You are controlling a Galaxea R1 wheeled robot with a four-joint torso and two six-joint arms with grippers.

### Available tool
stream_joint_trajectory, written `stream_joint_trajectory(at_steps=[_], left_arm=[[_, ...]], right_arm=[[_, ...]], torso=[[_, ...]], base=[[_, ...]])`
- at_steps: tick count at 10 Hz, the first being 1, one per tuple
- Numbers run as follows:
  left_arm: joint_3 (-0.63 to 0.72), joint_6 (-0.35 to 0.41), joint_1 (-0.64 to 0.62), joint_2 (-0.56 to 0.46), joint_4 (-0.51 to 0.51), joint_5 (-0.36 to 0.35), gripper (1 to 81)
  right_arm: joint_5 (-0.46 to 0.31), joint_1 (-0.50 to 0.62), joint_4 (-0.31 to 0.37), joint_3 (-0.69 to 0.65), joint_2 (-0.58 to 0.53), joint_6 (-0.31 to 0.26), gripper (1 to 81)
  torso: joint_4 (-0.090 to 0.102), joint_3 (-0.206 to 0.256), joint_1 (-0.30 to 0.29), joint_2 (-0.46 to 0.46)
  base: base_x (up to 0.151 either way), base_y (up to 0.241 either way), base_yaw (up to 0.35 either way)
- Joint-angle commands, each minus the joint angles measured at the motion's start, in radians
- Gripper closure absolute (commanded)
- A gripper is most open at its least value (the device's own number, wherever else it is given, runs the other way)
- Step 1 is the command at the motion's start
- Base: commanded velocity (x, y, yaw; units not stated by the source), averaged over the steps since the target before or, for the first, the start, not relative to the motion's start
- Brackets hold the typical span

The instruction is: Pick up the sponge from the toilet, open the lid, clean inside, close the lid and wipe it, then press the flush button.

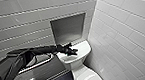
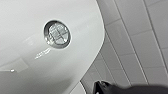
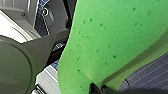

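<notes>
The left gripper [image 1: 71, 51] hovers over the tank of the toilet [image 1: 82, 49], near the flush button [image 2: 57, 33]; it is closed. The right gripper [image 3: 98, 88] seems clamped on the sponge [image 3: 105, 37]. The press should come straight down on the button's centre.

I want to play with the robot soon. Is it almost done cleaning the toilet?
Seems close. The lid is down and the sponge looks gripped by the right tool, so pickup is done. The left tool is over the tank of the toilet, by the flush button. Pressing it looks left.
</notes>
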Motion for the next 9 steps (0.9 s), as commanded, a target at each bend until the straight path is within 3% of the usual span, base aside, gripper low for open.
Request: stream_joint_trajectory(at_steps=[1, 7, 9], left_arm=[[-0.058, 0.002, -0.198, 0.025, -0.012, 0.037, 81.1], [-0.224, 0.002, -0.226, 0.125, 0.028, 0.034, 81.1], [-0.258, 0.002, -0.249, 0.153, 0.054, 0.036, 81.1]], right_arm=[[-0.082, -0.002, 0.007, 0.033, -0.023, 0.003, 81.1], [-0.082, 0.001, 0.007, 0.036, -0.023, 0.006, 81.1], [-0.082, 0.001, 0.007, 0.036, -0.018, 0.006, 81.1]], torso=[[0.000, 0.000, 0.000, 0.000], [0.000, 0.000, 0.000, 0.000], [0.000, -0.032, 0.000, 0.000]], base=[[0.000, 0.000, 0.000], [0.000, 0.000, 0.000], [0.000, 0.000, 0.000]])
